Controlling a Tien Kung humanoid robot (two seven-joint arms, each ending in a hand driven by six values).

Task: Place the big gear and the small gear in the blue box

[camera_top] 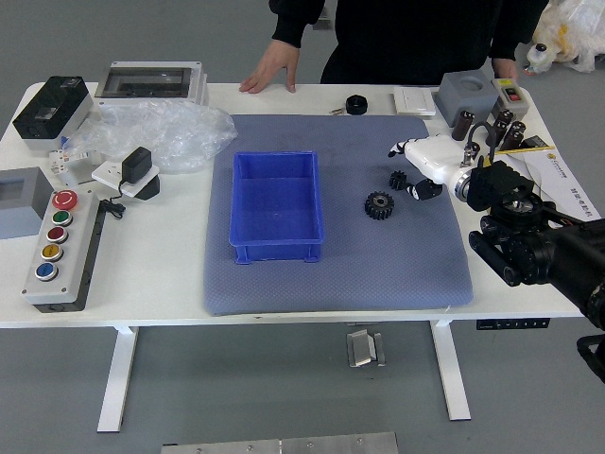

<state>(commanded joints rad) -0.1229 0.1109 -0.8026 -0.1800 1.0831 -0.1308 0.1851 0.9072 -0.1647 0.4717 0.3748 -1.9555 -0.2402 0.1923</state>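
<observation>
Your white tabletop (142, 274) stands on a grey floor (236, 378), a person's hand (274, 68) on its far edge. One mat (359, 274) carries one blue box (276, 253) and, outside it, two gears: big gear (379, 205) and small gear (398, 180), your right hand (406, 171) open beside the latter

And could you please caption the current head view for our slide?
Right robot hand, open, beside the small gear, with the big gear and blue box nearby.
</observation>
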